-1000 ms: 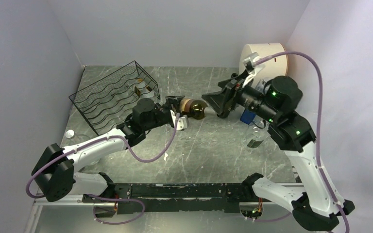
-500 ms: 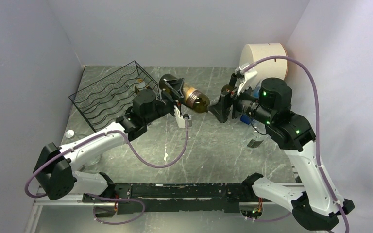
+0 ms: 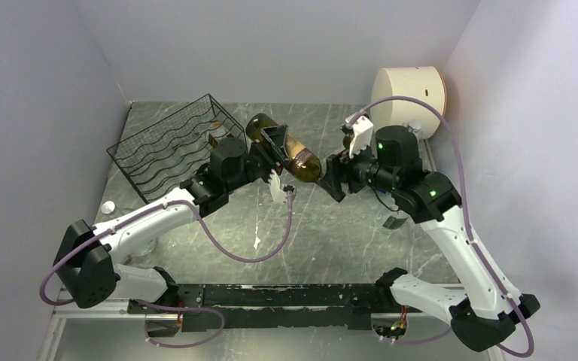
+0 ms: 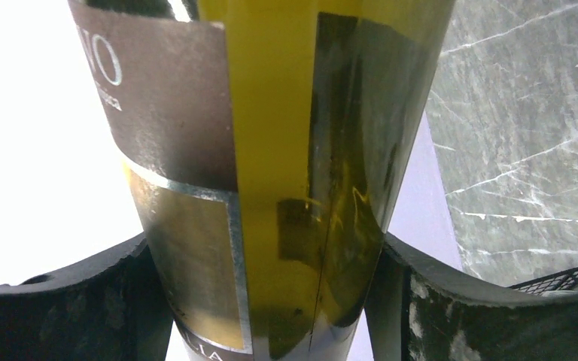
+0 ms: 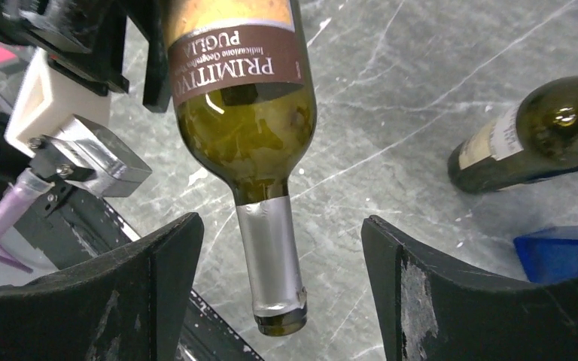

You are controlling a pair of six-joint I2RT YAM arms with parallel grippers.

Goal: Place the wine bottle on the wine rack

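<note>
Bottle: the wine bottle [image 3: 301,159] is now lifted off the surface [image 3: 331,233], neck toward 4 o'clock.
Rack: the wine rack [image 3: 173,150] is at the bottle's 9 o'clock.
Left gripper [image 3: 277,147]: clamped on the bottle's body.
Right gripper [image 3: 335,174]: open, newly flanking the neck without touching.
Meaning: probably a handover to the right gripper before racking.

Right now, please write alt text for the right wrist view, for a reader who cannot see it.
A green wine bottle with a brown label points its neck between the open fingers of the right gripper, touching neither. Behind it, a marble table carries a second bottle and a blue object at the right.
</note>
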